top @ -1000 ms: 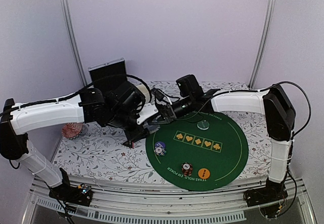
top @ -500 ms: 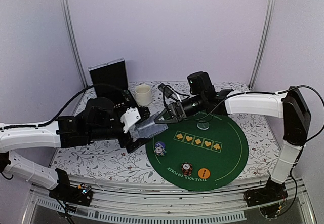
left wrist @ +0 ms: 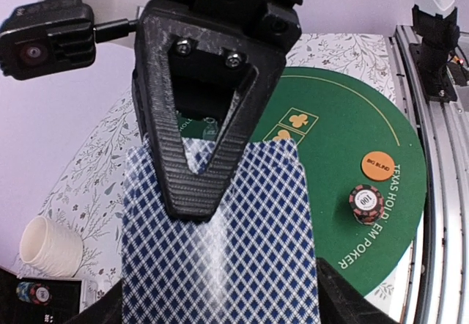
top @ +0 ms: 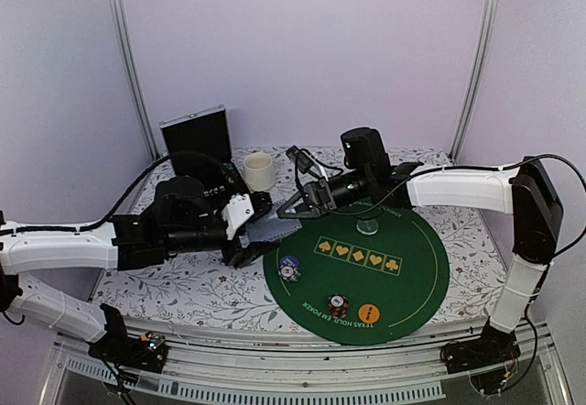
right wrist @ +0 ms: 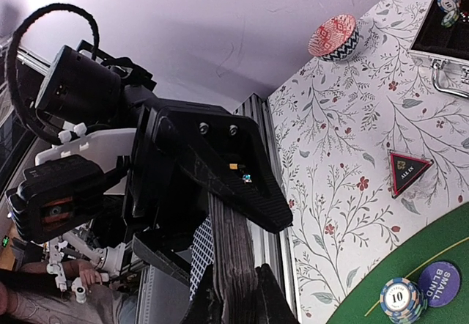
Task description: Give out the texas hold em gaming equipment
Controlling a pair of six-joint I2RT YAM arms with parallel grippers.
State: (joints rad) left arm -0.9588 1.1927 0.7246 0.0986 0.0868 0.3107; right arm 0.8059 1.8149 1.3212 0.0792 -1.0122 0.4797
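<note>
- The cards (left wrist: pixel 220 251): one deck with blue-diamond backs, held above the bench at the left rim of the mat (top: pixel 412 268), between the two arms.
- The left gripper (top: pixel 247 233): jaws closed on the near end of the cards, one finger at each side.
- The right gripper (left wrist: pixel 192 192): jaws narrow, one finger lying flat over the far end of the top card. The lower finger is hidden, but the jaws appear to pinch the cards.
- Step in hand, as judged: passing the whole deck from the right gripper to the left. To do it well, the right jaws should hold the whole deck until the left jaws have it firmly, then let go. The left jaws should grip firmly so the deck neither fans nor spills.
- Count on the mat: one blue-white stack (top: pixel 290 268), one dark red stack (top: pixel 338 305), one pale green chip (top: pixel 368 226), one orange disc (top: pixel 369 313), one purple disc (right wrist: pixel 440 284).
- Count off the mat: one triangular token (right wrist: pixel 409 171), one mug (top: pixel 259 171), one case (top: pixel 197 135), one bowl (right wrist: pixel 333 38).
</note>
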